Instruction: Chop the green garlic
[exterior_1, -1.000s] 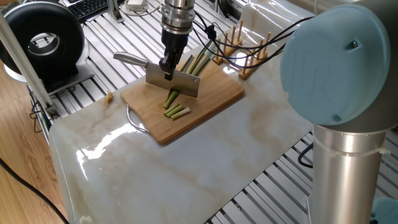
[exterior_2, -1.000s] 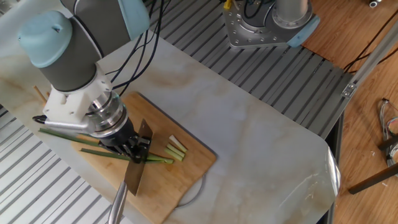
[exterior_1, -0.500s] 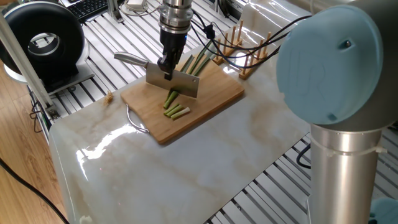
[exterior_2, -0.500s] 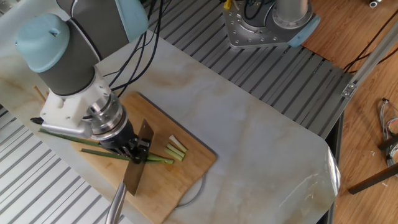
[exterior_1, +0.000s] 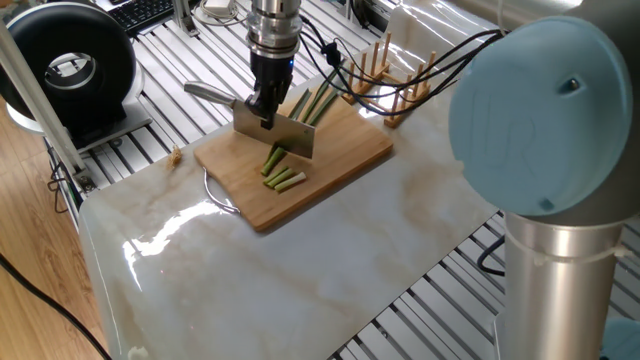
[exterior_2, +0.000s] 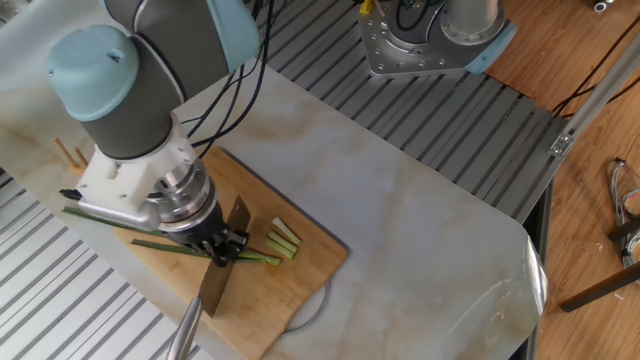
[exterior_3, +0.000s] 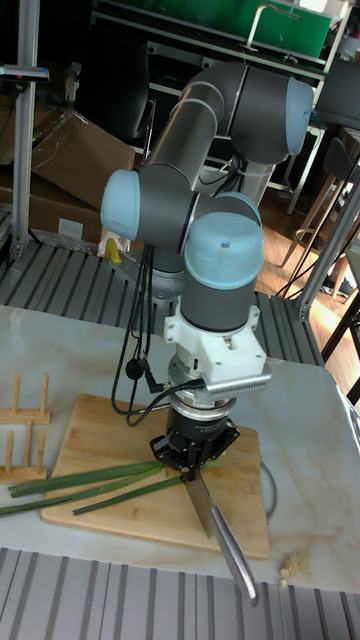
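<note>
Gripping the knife (exterior_1: 273, 131), the gripper (exterior_1: 262, 108) is clamped tight on it above the wooden board (exterior_1: 345, 155). The green garlic (exterior_2: 150, 243) is laid across the board under the blade, with cut pieces (exterior_1: 283, 178) just beside it.

Bamboo cutting board (exterior_1: 335, 165) on a marbled tabletop (exterior_1: 300, 270), wooden peg rack (exterior_1: 385, 75) just behind, a black round appliance (exterior_1: 75, 65), possibly a fan, nearby, keyboard (exterior_1: 150, 12) beyond.
</note>
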